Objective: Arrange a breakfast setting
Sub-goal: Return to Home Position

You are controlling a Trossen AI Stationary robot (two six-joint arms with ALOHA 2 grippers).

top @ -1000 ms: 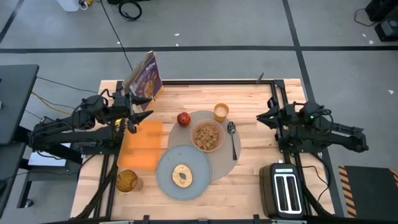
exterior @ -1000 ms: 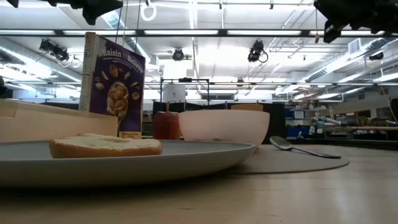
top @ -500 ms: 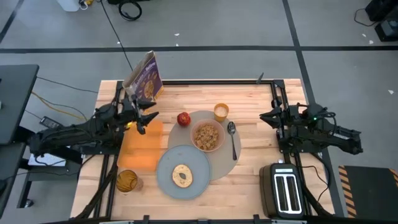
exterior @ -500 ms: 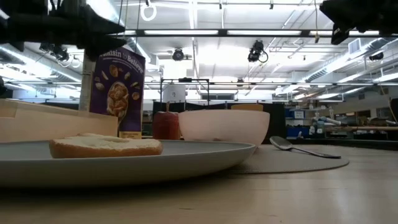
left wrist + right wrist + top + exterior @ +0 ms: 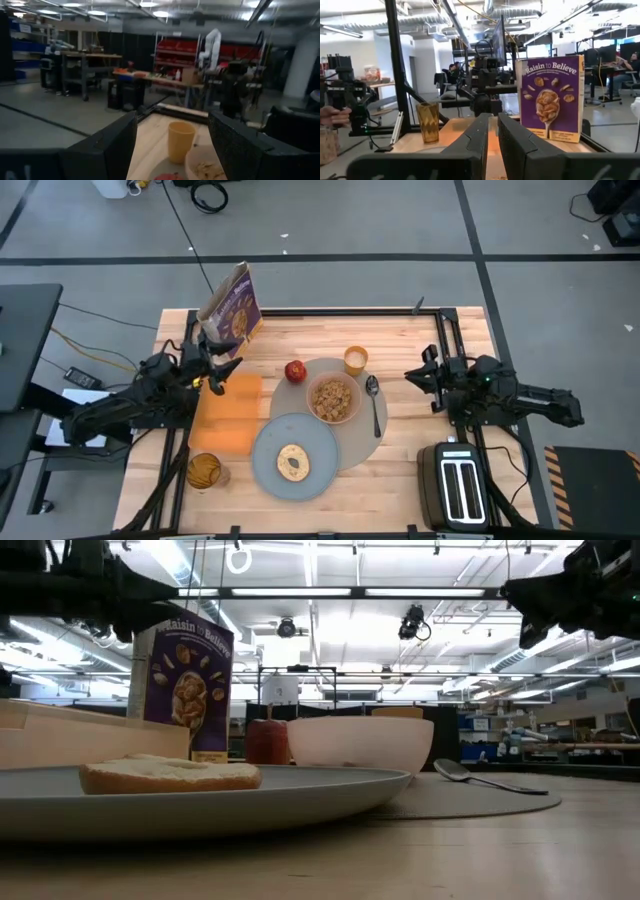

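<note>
The round grey-beige mat [image 5: 372, 442] lies mid-table. On it are the pink bowl [image 5: 333, 399] holding cereal, the metal spoon [image 5: 374, 402] and the small orange cup [image 5: 355, 360]. The red apple [image 5: 295, 371] sits at the mat's far left edge. The grey plate [image 5: 270, 465] overlaps the mat's near left part and carries the bagel half [image 5: 292, 462]. My left gripper [image 5: 224, 372] is open above the orange cloth's far end, pointing toward the apple. My right gripper [image 5: 418, 375] is shut and empty, right of the spoon, above the table.
A purple cereal box [image 5: 232, 310] stands at the far left. The orange rectangular cloth [image 5: 228, 415] lies left of the plate, with an amber glass [image 5: 204, 471] near the front left corner. The black toaster [image 5: 460, 490] stands at the front right.
My left gripper has come down above the cloth's far end, staying open. My right gripper has gone down a little and slightly toward the spoon. The objects on the table have stayed put.
</note>
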